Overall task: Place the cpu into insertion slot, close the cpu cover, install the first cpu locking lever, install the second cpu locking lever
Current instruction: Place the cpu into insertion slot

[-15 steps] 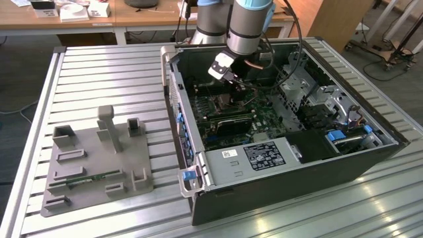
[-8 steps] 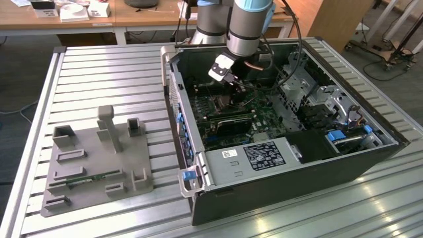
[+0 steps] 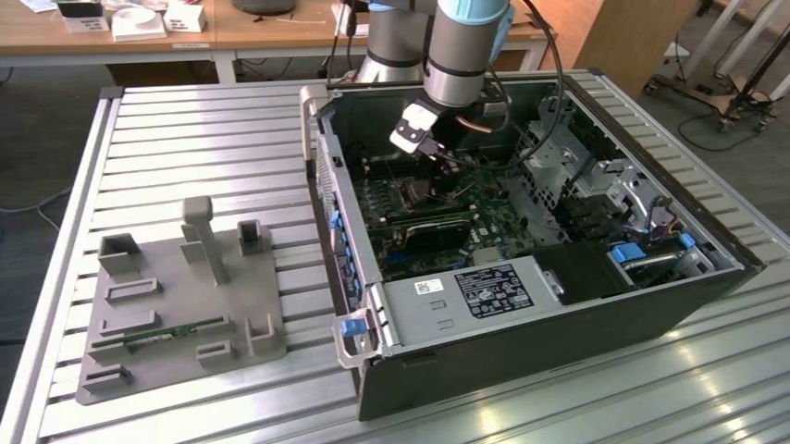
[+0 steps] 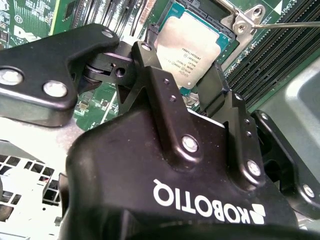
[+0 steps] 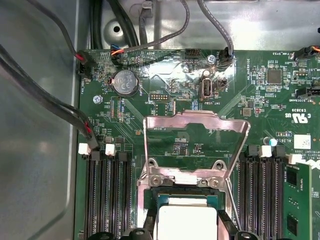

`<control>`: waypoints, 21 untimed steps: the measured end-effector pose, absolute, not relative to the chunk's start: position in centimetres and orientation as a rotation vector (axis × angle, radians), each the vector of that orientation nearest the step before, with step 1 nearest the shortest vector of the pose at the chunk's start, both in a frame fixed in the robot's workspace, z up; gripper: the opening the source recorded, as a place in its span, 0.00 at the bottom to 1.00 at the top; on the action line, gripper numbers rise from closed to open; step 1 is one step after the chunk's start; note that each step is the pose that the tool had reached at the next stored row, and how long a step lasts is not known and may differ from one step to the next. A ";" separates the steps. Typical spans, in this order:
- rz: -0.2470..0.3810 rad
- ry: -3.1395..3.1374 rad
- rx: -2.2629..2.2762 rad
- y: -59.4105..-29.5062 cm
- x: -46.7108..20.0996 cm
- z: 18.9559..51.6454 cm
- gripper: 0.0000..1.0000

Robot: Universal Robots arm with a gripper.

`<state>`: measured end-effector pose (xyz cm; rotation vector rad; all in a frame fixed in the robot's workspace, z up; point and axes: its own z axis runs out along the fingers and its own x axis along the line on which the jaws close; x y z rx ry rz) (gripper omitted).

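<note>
Gripper (image 4: 180, 62) black, matte, bolted link bars. Its two fingers (image 4: 145, 52) are narrowed to chip width and clamp the cpu (image 4: 192, 45) by two opposite edges. The cpu is a flat square with a dull brushed silver-grey lid and a thin green edge showing at one side. It sits at the insertion slot (image 5: 149, 199), inside the slot's black square frame; cannot tell if it is fully seated.

The cpu cover (image 5: 235, 125) is a thin stamped silver frame with a big square window. It stands swung up on its hinge at the slot's far edge, and the green board shows through the window. In the second wrist view a thin bare steel lever rod (image 4: 290, 23) runs off from a shiny hinge bracket (image 4: 245, 20) at the slot corner.

The motherboard (image 5: 165, 90) is glossy green and dense with small parts. A round silver coin cell (image 5: 125, 82) sits near its edge, and long black ribbed memory slots (image 5: 107, 195) flank the socket on both sides.

In the exterior view the arm (image 3: 463, 46), a grey tube with a blue joint cap, reaches down into the open dark metal computer case (image 3: 556, 305). The case lies on a ribbed aluminium table (image 3: 185, 139). A grey moulded fixture (image 3: 173, 305) with upright posts lies well apart, on the exterior view's left.
</note>
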<state>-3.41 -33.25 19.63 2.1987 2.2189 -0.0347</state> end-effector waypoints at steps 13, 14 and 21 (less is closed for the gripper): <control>-0.035 2.216 2.202 -33.1 -3.4 19.4 0.55; -0.035 2.214 2.204 -33.1 -3.4 19.4 0.55; -0.036 2.214 2.204 -33.1 -3.5 19.3 0.55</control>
